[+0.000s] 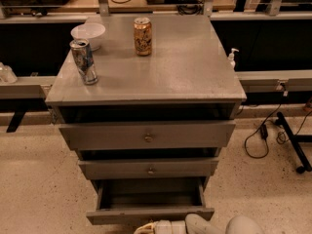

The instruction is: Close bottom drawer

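Observation:
The bottom drawer (150,214) is a narrow dull grey box with a plain low front. It stands pulled out from the grey cabinet (146,77), and its inside (151,194) shows nothing in it. My gripper (158,226) is white and pokes in at the bottom edge of the camera view, right at the middle of the drawer's front panel. The rounded white arm (241,225) lies behind it to the right. The mid-width drawer (148,168) and the widest drawer (146,135), both with brass knobs, stand slightly out.
On the cabinet top stand a silver-blue can (84,61), a gold can (143,36) and a white bowl (88,33). A white pump bottle (232,58) sits behind the right corner. Black cables (263,135) and a stand leg (295,147) lie on the speckled floor to the right.

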You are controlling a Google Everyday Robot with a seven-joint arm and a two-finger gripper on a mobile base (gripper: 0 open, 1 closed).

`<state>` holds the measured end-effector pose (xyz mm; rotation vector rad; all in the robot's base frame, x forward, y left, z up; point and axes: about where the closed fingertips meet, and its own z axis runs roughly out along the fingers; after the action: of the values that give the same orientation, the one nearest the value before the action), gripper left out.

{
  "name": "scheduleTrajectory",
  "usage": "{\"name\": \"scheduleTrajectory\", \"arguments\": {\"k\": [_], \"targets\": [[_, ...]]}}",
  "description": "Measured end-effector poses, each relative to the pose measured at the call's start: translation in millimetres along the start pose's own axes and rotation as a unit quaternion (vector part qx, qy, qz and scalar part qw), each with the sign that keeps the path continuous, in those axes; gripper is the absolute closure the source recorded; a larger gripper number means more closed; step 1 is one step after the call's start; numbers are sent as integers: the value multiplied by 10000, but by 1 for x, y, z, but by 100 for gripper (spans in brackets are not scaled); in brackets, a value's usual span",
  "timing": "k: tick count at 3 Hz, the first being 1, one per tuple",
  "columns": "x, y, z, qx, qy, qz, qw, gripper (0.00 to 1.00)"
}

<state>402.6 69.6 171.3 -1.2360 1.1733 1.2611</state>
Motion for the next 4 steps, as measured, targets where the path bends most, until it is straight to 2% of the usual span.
{"name": "scheduleTrajectory", "arguments": {"k": [1, 2, 3, 4], "targets": [[0, 0, 0, 0, 0, 0, 10000, 100], [-2, -12, -5, 114, 78, -80, 9999, 100], [-7, -32, -13, 293, -27, -240, 9993, 100], [-13, -67, -28, 624, -115, -435, 9970, 100]]}}
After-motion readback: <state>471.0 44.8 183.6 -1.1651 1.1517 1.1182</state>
